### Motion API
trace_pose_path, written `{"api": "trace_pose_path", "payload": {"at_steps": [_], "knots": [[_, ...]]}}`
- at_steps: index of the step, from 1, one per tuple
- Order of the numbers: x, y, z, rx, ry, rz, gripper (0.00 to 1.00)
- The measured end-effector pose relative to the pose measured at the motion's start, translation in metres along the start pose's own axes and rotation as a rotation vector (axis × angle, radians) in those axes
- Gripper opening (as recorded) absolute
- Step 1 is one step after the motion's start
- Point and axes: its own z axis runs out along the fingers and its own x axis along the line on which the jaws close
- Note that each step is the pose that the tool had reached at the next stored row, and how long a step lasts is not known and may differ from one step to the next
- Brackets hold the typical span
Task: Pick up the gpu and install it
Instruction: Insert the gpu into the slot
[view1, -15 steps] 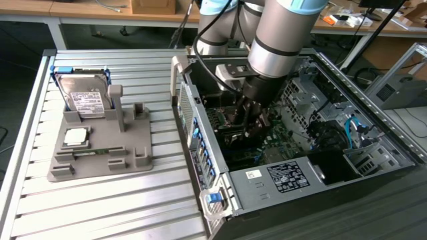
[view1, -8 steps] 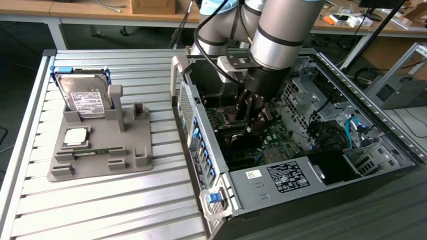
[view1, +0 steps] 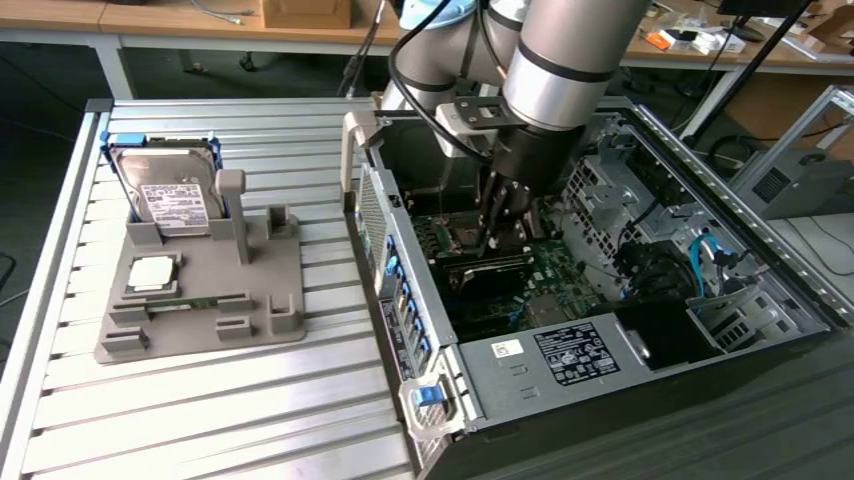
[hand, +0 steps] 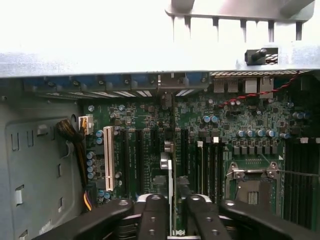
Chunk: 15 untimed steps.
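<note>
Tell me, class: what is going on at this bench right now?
A robot arm reaches down into an open computer case. Its claw is closing on the gpu, which stands upright in an expansion slot of the green motherboard. Outside the case, a grey holder on the slatted table carries a hard drive and a small square chip.
</note>
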Motion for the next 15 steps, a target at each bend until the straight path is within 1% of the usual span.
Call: {"api": "trace_pose_path", "payload": {"at_steps": [2,3,4,9,11,15], "knots": [[0.0,0.0002,-0.0017,0.0,0.0,0.0,0.2],[0.0001,0.0004,-0.003,0.0,0.0,0.0,0.14],[0.0001,0.0004,-0.0036,0.0,-0.0001,0.0,0.11],[0.0016,0.0004,-0.0041,-0.0001,-0.0001,0.0,0.11],[0.0025,-0.0017,-0.004,-0.0021,-0.0005,0.0,0.11],[0.0026,-0.0089,-0.0037,-0.0077,-0.0006,-0.001,0.11]]}}
